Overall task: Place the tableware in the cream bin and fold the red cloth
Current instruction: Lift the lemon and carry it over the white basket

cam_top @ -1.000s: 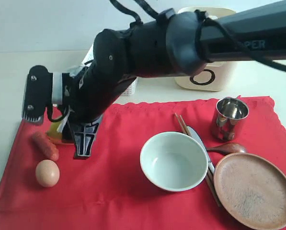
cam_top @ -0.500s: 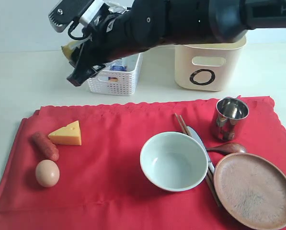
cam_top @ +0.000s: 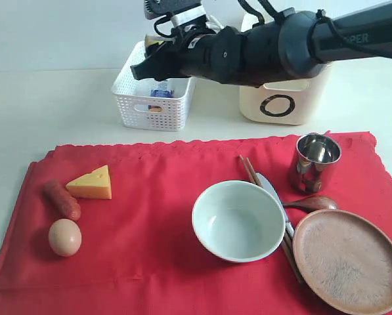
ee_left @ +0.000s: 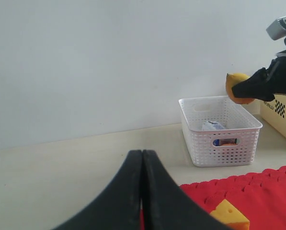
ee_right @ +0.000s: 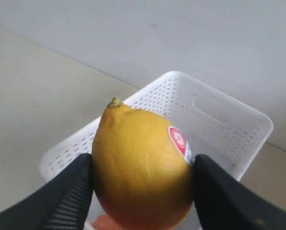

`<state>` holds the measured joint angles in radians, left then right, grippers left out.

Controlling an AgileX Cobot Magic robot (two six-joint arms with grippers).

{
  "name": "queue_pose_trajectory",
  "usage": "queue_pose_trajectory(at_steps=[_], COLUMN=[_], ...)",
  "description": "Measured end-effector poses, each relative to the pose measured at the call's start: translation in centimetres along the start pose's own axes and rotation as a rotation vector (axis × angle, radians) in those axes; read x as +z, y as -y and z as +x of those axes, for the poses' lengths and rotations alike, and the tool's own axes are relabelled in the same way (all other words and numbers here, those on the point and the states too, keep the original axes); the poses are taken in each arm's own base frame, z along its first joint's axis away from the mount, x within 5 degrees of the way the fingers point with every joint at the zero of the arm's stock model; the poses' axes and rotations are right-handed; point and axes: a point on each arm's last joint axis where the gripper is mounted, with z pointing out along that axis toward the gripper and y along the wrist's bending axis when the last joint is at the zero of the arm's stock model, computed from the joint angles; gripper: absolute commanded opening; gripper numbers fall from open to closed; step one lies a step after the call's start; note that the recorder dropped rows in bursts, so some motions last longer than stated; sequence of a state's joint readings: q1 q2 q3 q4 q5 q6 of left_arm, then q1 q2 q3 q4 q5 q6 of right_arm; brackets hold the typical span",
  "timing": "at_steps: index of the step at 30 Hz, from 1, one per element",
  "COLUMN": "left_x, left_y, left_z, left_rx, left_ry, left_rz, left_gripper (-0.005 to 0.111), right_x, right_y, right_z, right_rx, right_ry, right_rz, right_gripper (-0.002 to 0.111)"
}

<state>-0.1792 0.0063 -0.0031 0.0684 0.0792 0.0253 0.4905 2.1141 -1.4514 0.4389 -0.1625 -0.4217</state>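
Gripping a yellow lemon (ee_right: 133,153) by its sides, the right pincer (ee_right: 143,191) hangs in the air beyond the far edge of the red cloth (cam_top: 150,216), above the white perforated basket (cam_top: 150,105) that stands there on the counter (cam_top: 51,111). The left pincer (ee_left: 143,155) has its two black fingers pressed together with nothing between them, and the cloth's scalloped edge shows just past them.

The cloth lies spread flat on the counter. On its right half, as the exterior view shows it, sit the pale bowl (cam_top: 238,220), the steel cup (cam_top: 316,157) near the far edge and the brown plate (cam_top: 348,260) at the near right corner. The chopsticks (cam_top: 250,172), knife (cam_top: 269,187) and dark spoon (cam_top: 314,203) also lie on this half. On the cloth's left end rest a cheese wedge (cam_top: 92,183), a sausage (cam_top: 62,199) and an egg (cam_top: 65,237). The cream bin (cam_top: 301,98) stands off the cloth, beyond its far edge toward the right end.
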Motion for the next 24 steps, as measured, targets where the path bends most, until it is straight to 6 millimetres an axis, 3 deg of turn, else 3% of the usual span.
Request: queue_pose_trajectory(at_steps=[5, 7, 13, 24], left_x=[0.0, 0.0, 0.0, 0.0], left_y=[0.0, 0.0, 0.0, 0.0], left_z=[0.0, 0.0, 0.0, 0.0], left_rx=[0.000, 0.000, 0.000, 0.000], left_ry=[0.000, 0.000, 0.000, 0.000], left_rz=[0.000, 0.000, 0.000, 0.000], left_gripper=[0.000, 0.000, 0.000, 0.000], right_x=[1.7, 2.1, 2.1, 2.1], right_y=[0.4, 0.4, 0.5, 0.5], right_z=[2.3, 2.9, 2.9, 2.9], right_rx=[0.043, 0.043, 0.049, 0.056], right_ry=[-0.005, -0.012, -0.007, -0.006], right_rz=[0.043, 0.048, 0.052, 0.054], right_gripper=[0.000, 0.007, 0.026, 0.045])
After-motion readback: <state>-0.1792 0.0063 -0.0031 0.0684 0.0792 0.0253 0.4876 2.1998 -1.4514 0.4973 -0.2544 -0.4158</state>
